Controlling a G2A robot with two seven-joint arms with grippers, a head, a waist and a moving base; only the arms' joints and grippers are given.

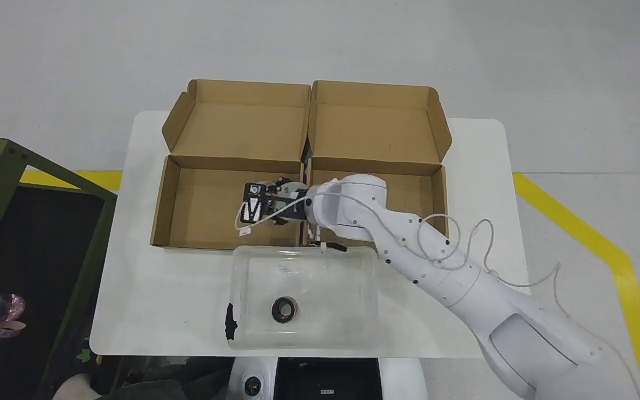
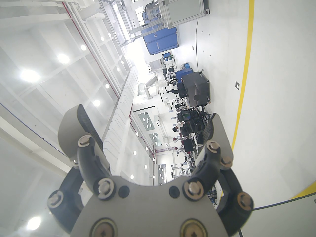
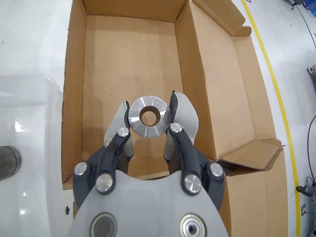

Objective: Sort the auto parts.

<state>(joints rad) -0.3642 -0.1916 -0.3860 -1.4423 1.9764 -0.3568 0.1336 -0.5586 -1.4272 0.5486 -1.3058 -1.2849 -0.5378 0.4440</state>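
Observation:
My right gripper (image 3: 149,108) is shut on a shiny metal ring with a centre hole (image 3: 148,116), held over the floor of the left cardboard box (image 3: 128,57). From above, that gripper (image 1: 258,205) hangs over the right half of the left box (image 1: 190,210). A dark round part (image 1: 285,310) lies in the clear plastic bin (image 1: 350,275) at the table's front; the right wrist view shows it as a dark cylinder (image 3: 8,159). My left gripper (image 2: 148,127) is open, points roughly level across the room and holds nothing.
A second open cardboard box (image 1: 420,195) sits to the right of the first, both with lids folded back. The white table (image 1: 480,150) has bare room at its right side. A thin white cable (image 1: 480,235) loops off the right arm.

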